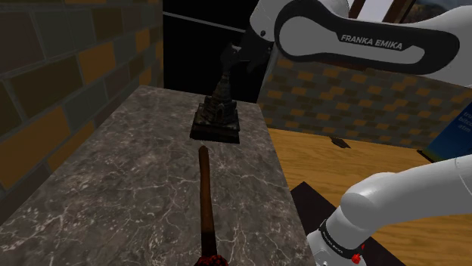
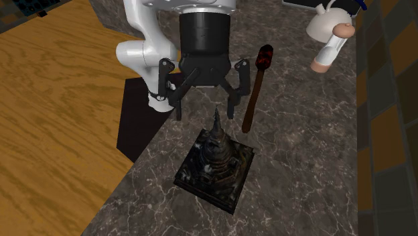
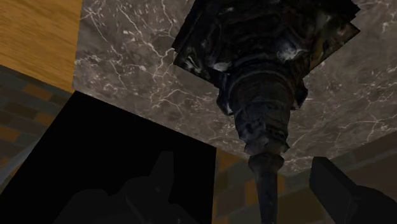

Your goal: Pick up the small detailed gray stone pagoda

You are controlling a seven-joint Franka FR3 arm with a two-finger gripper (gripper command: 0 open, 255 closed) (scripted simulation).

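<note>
Hovering over the dark stone pagoda (image 2: 216, 157), the black pincer (image 2: 205, 111) stands wide open, holding nothing; lowering straight, keeping it centred between the jaws, should give a firm grip.

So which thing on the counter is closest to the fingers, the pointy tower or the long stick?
The dark pointy pagoda: it stands upright with its spire between the open fingers. The long brown stick lies flat, off to one side.
</note>
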